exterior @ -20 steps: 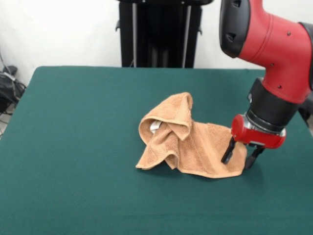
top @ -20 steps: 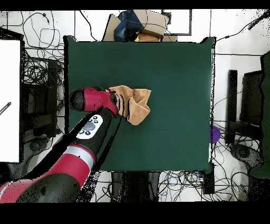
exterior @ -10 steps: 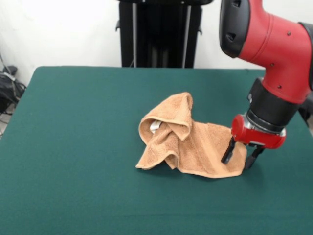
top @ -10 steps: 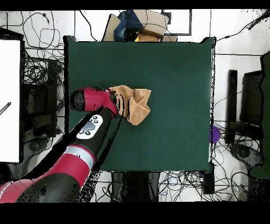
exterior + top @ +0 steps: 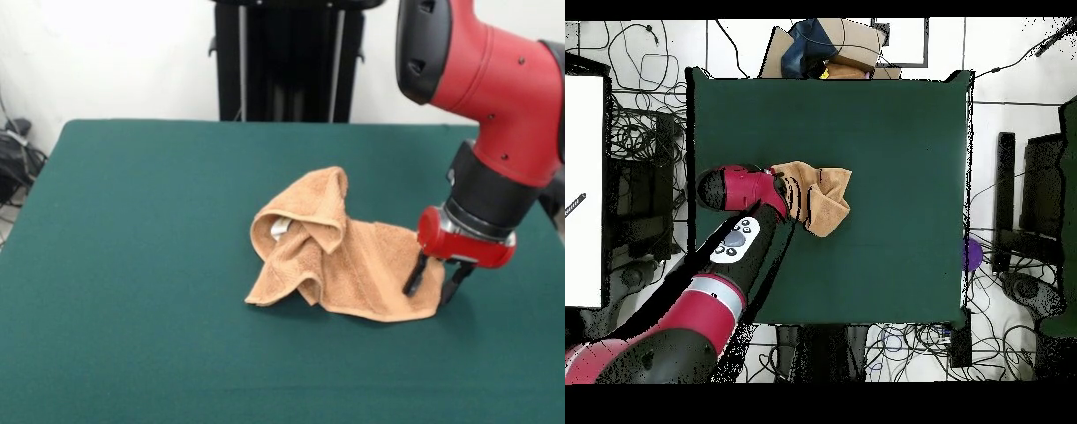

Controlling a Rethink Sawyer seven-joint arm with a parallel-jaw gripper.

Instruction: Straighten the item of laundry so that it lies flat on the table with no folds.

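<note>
The table (image 5: pixel 132 265) is the largest thing in view, a wide rectangle with a dark green top, seen whole in the overhead view (image 5: pixel 895 150). The red and black arm (image 5: pixel 494 97) comes down over the tabletop's right side in the front view; from overhead it reaches in across the left edge (image 5: pixel 730 245).

The towel (image 5: pixel 353 261) lies on the tabletop, a little right of the middle in the front view and a little left of the middle in the overhead view (image 5: pixel 820 195). It is tan and not flat: its left part is bunched up into a raised, hood-like fold with a small white label (image 5: pixel 279 228) showing inside it, while its right part lies spread low on the green surface.

The gripper (image 5: pixel 433 281) stands at the towel's right corner, its red collar just above the cloth. Its two black fingers (image 5: pixel 414 274) point down with the corner of the towel between them, one finger over the cloth and the other at its outer edge; they are spread apart and do not pinch the cloth.
</note>
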